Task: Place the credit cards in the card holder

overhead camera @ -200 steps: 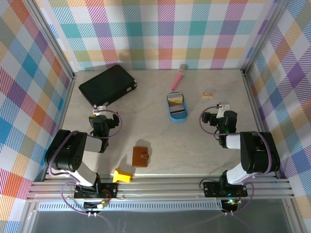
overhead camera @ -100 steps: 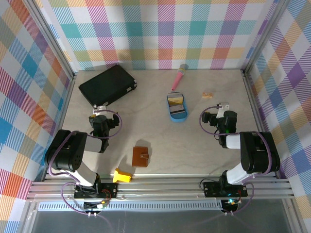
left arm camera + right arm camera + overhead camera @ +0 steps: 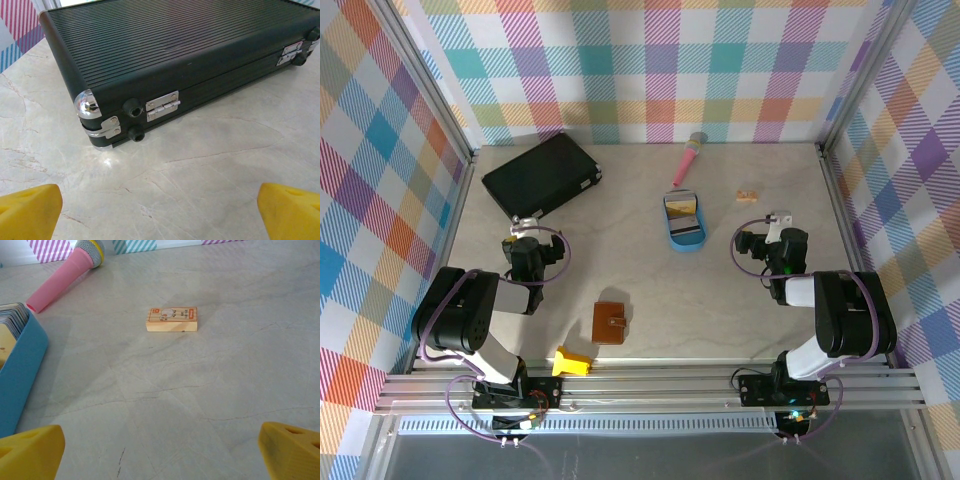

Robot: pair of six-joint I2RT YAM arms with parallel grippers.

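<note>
At the bottom of the overhead view, a yellow plastic piece [image 3: 572, 361] lies by the near rail. Just above it, the brown wallet [image 3: 610, 322] lies flat on the worktop [image 3: 720, 290], well apart from both of your claws.

Further up on the left, your left claw [image 3: 524, 219] has its 2 yellow fingertips [image 3: 27, 212] spread wide apart with nothing between them. It faces the hinged side of the black case [image 3: 542, 175], which lies in the upper left of the frame.

On the right, your right claw [image 3: 779, 217] is spread just as wide and is also empty.

The credit cards [image 3: 682, 208] lie in the blue tray [image 3: 686, 246] near the centre of the frame, to the left of the right claw. You can see a yellow card toward the far end and a dark one nearer.

Past the right claw sits a small wooden block [image 3: 747, 197]. A pink toy microphone [image 3: 687, 160] lies beyond the tray, close to the far wall.
</note>
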